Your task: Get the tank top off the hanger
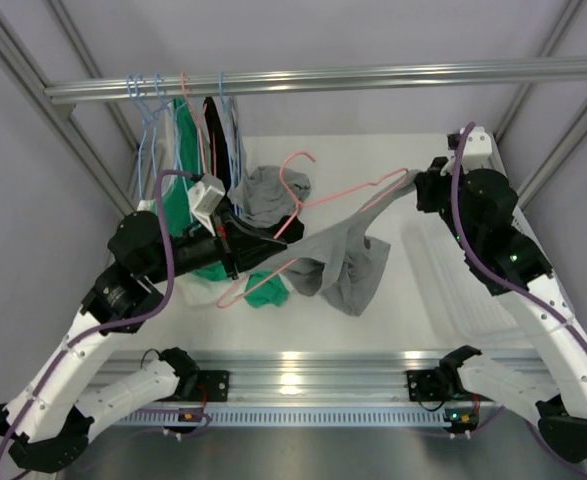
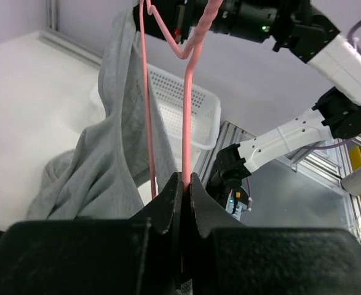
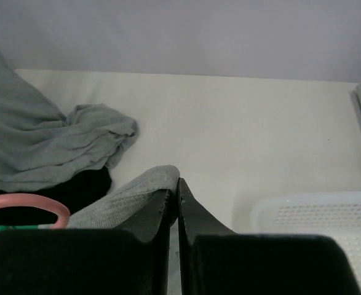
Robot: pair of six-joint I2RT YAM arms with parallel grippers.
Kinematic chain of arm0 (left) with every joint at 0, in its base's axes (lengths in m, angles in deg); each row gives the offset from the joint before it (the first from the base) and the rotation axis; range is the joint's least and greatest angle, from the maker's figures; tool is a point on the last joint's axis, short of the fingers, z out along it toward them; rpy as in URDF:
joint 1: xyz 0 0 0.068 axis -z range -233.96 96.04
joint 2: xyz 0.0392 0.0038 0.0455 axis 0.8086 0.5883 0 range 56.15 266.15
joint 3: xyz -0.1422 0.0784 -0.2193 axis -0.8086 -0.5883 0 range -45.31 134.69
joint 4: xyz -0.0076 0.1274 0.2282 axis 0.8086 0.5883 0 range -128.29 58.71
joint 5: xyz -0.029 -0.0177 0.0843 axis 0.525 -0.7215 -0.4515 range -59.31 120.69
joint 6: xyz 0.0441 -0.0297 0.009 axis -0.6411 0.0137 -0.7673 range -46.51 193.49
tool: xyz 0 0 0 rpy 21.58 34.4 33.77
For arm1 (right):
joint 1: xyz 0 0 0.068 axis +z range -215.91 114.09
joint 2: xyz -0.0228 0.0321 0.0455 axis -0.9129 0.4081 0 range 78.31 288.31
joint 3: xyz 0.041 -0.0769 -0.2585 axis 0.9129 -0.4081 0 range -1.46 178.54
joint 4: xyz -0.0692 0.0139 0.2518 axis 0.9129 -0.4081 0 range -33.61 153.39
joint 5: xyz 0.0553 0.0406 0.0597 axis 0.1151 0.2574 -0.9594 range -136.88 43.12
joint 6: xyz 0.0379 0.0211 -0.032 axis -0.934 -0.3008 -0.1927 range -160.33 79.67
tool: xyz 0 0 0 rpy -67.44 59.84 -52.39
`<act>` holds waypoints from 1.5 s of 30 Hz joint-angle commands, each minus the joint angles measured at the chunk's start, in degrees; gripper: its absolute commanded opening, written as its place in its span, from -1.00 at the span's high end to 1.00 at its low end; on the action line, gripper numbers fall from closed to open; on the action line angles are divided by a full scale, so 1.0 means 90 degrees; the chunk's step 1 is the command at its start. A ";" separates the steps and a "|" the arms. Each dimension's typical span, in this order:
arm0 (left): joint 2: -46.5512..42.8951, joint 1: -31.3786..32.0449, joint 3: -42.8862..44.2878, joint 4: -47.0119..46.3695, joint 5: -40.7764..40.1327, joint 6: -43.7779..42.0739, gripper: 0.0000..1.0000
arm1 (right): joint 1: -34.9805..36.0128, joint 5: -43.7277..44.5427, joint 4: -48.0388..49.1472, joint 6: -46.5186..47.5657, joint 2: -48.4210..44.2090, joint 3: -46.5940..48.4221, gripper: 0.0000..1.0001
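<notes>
While left gripper (image 2: 185,184) pinches hanger (image 2: 187,117) and right gripper (image 3: 175,187) pinches tank top (image 3: 128,195), fabric may snag on hanger; hard pull could slip either pinch.

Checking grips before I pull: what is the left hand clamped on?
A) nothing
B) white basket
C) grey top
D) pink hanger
D: the left hand is shut on the pink hanger wire, with the grey top draped beside it.

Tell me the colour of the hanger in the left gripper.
Pink; the hanger shows best in the left wrist view, clamped by the left gripper.
</notes>
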 commanded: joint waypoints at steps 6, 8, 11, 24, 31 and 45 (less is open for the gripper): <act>-0.0130 0.0041 0.0512 -0.0941 0.0364 -0.0264 1.00 | -0.0290 -0.2239 -0.0028 -0.0559 -0.0237 -0.0213 1.00; -0.0111 0.0032 0.0327 -0.1584 -0.0016 -0.0020 1.00 | -0.0281 -0.3261 0.0331 -0.1045 -0.0480 -0.0883 1.00; 0.0201 0.0032 0.0228 -0.3030 -0.0368 0.0312 1.00 | -0.0252 -0.4435 0.1328 -0.1682 -0.1192 -0.1782 1.00; 0.1971 0.1027 0.0540 -0.5449 -0.2530 -0.0505 1.00 | -0.0173 -0.4707 0.1304 -0.2007 -0.2424 -0.3760 1.00; 0.1159 0.1282 -0.0506 -0.5479 -0.3490 -0.0937 1.00 | -0.0018 -0.4298 0.1262 -0.1928 -0.1812 -0.3731 1.00; -0.2044 0.1331 -0.2096 -0.0418 -0.4214 -0.0478 1.00 | 0.0383 -0.2994 0.1553 -0.1860 -0.0532 -0.4169 0.96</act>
